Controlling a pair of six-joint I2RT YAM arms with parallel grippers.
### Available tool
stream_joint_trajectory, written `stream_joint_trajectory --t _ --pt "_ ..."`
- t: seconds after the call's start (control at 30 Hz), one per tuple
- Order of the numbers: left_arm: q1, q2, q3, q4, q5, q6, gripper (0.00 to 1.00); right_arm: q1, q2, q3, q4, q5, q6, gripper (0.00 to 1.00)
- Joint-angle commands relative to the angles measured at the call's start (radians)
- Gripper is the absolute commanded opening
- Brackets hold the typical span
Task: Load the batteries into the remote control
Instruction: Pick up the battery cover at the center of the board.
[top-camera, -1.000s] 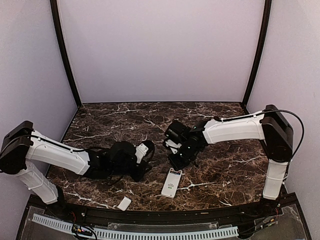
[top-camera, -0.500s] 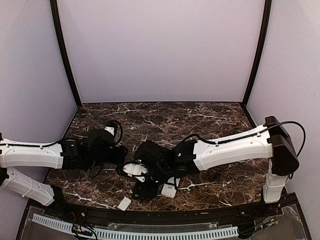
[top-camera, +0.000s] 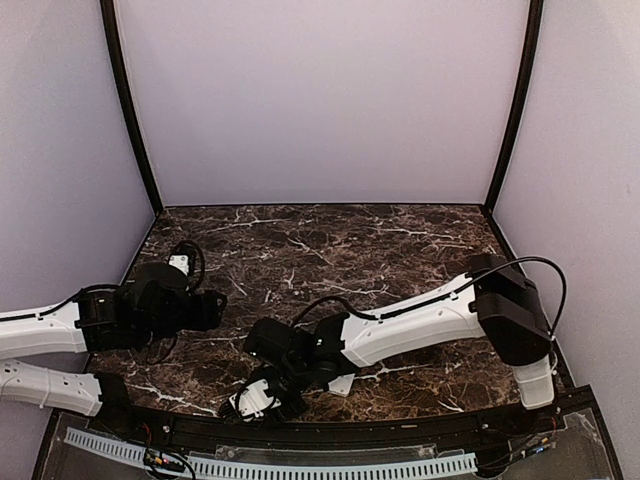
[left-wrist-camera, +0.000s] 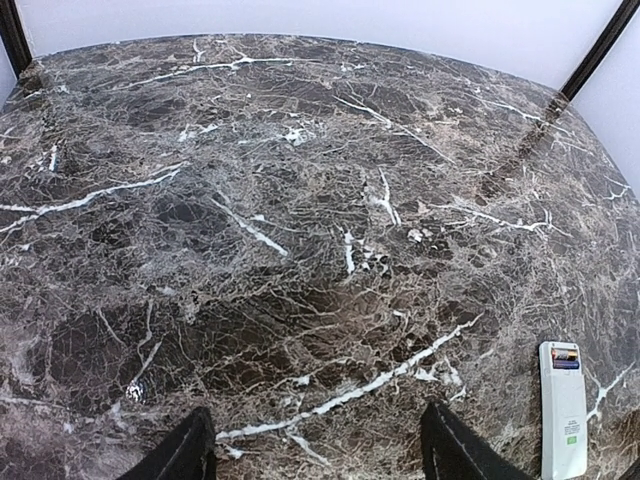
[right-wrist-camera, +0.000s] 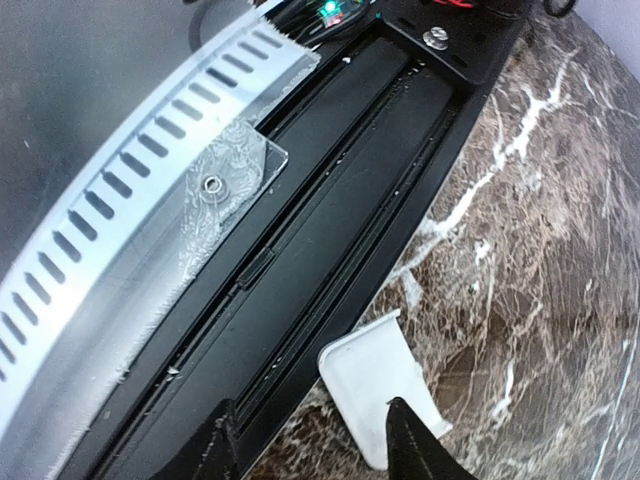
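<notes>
Both arms have shifted in the last half-second. The right arm has swept on from the middle of the bench (left-wrist-camera: 300, 200) to its near edge, low and left of centre in the overhead view. The left arm has drawn back toward the left edge of that view.

The right tool (right-wrist-camera: 312, 452) now hangs over the small white cover plate (right-wrist-camera: 378, 398), which lies flat on the marble right at the bench's rim, beside the black rail (right-wrist-camera: 330, 210). Its fingers stand moderately apart. One overlaps the plate's edge in the wrist view and the other is clear of it, so nothing is gripped.

The left tool (left-wrist-camera: 318, 455) is spread wide, with only bare marble between its fingers.

The remote control (left-wrist-camera: 563, 410) lies flat on the bench in the lower right corner of the left wrist view, well apart from that tool. Overhead, it is mostly hidden under the right arm, low and just right of centre. A small dark and orange patch shows at its far end, too small to read. The batteries I cannot pick out in any view.
</notes>
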Motion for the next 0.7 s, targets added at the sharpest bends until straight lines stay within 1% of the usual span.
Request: stream_joint_trajectory --t 0.0,0.03,0.17,0.2,0.33,0.37,0.47,0.67 --pt "0.006 0.011 -0.020 -0.029 -0.007 0.020 0.69 0.010 0.071 0.106 -0.068 0.009 -0.145 0.42" --pt "0.006 0.019 -0.018 -0.027 -0.003 0.021 0.69 0.011 0.079 0.117 -0.071 0.001 -0.145 0.39" --pt "0.006 0.073 -0.008 -0.018 0.007 0.025 0.69 0.011 0.101 0.129 -0.073 -0.013 -0.153 0.36" --pt "0.005 0.092 0.000 -0.016 0.008 0.028 0.69 0.010 0.108 0.134 -0.087 -0.008 -0.158 0.33" --pt "0.006 0.143 0.024 -0.021 0.011 0.050 0.69 0.010 0.132 0.149 -0.155 0.028 -0.176 0.19" --pt "0.006 0.150 0.030 -0.020 0.010 0.053 0.69 0.011 0.134 0.147 -0.161 0.036 -0.181 0.17" --pt "0.006 0.179 0.039 -0.011 0.012 0.068 0.69 0.011 0.142 0.140 -0.162 0.060 -0.200 0.16" --pt "0.005 0.208 0.050 -0.003 0.017 0.074 0.69 0.011 0.168 0.194 -0.196 0.098 -0.192 0.16"
